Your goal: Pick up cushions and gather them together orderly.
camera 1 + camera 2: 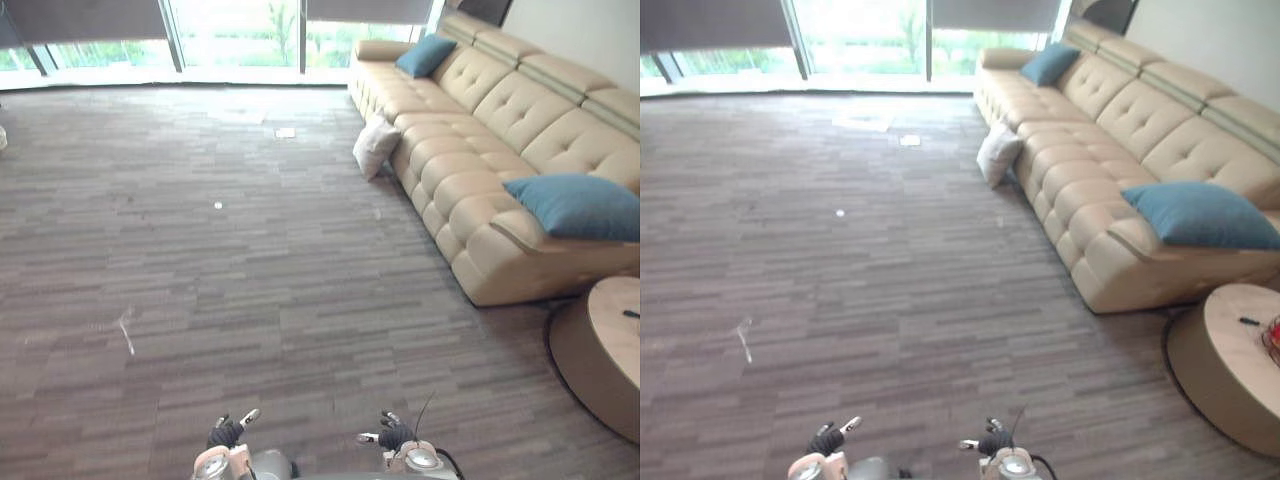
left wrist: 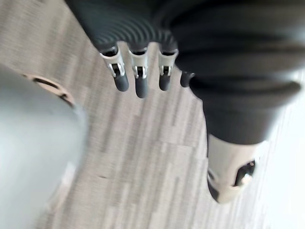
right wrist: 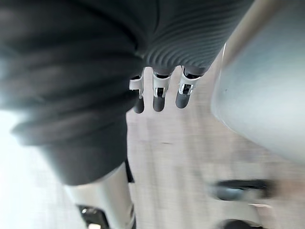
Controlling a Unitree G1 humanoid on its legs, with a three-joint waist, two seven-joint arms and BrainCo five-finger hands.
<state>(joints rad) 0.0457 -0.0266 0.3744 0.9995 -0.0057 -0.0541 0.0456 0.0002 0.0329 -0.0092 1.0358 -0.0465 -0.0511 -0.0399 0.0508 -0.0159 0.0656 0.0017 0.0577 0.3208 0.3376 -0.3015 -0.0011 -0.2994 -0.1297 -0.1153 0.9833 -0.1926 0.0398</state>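
While against the sofa [image 1: 470, 130], white cushion [image 1: 375, 146].

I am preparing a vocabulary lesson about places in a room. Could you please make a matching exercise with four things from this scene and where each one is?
Things:
1. white cushion
2. near blue cushion
3. far blue cushion
4. round table

Places:
A. at the far end of the sofa
B. on the floor, leaning against the sofa's front
C. on the floor beside the sofa's near end
D. on the sofa's near end

Pairs: 1-B, 2-D, 3-A, 4-C
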